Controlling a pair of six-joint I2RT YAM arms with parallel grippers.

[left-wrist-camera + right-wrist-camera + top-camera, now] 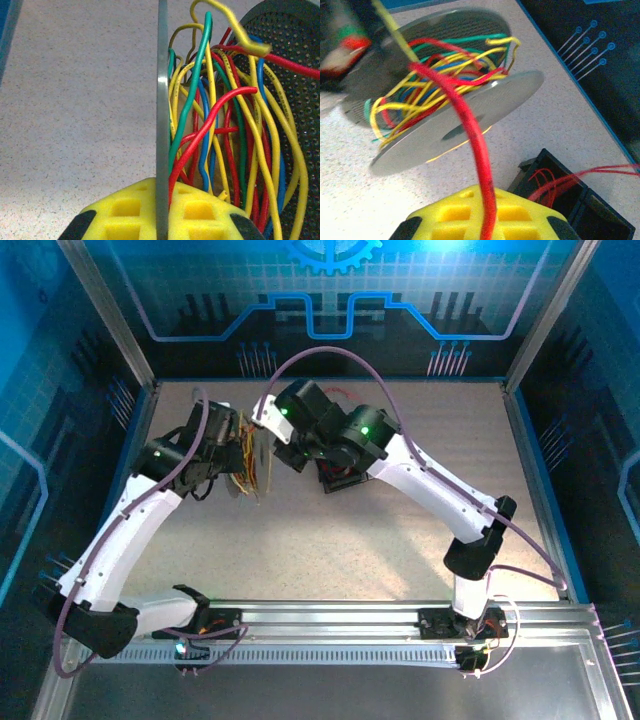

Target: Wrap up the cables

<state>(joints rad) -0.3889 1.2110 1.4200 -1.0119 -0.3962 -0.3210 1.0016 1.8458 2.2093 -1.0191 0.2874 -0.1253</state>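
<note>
I see on the overhead camera both arms reaching in over the left half of the counter, wrists close together; the left gripper has the spool, and the right gripper sits just beside it on the right side. On my left wrist camera the yellow pads are clamped on the thin edge of one grey flange, so that gripper is closed on the spool. The cables, a loose tangle of red, yellow, green and blue strands, hang just right of that flange, between it and a dark perforated one. On my right wrist camera the gripper is closed on a single red cable; it rises from between the pads and arcs up to the tangle on the spool, which sits tilted directly ahead of the gripper. A black box rests on the counter just right of the right gripper, with thin red wires lying in it.
</note>
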